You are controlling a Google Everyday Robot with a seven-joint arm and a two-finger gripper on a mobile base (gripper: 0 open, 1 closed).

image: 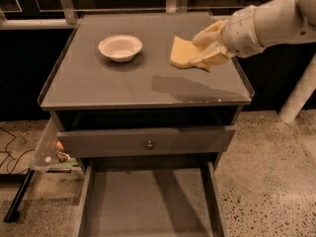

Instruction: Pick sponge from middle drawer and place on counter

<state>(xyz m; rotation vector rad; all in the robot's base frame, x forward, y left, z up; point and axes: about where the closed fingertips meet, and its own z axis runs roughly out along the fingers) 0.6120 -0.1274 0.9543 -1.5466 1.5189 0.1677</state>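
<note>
My gripper [203, 48] comes in from the right on a white arm and is shut on the pale yellow sponge [182, 52]. It holds the sponge a little above the right half of the grey counter [113, 83], to the right of the white bowl. The sponge hangs out to the left of the cream fingers [211, 58] and casts a shadow on the counter below. The middle drawer [148, 201] stands pulled out at the bottom, its dark grey floor bare.
A round white bowl [120, 47] sits on the counter's back left. A shut drawer with a grey front and small round knob [149, 144] lies under the counter. A clear bin [49, 149] hangs at the cabinet's left. A white post [298, 95] stands at the right.
</note>
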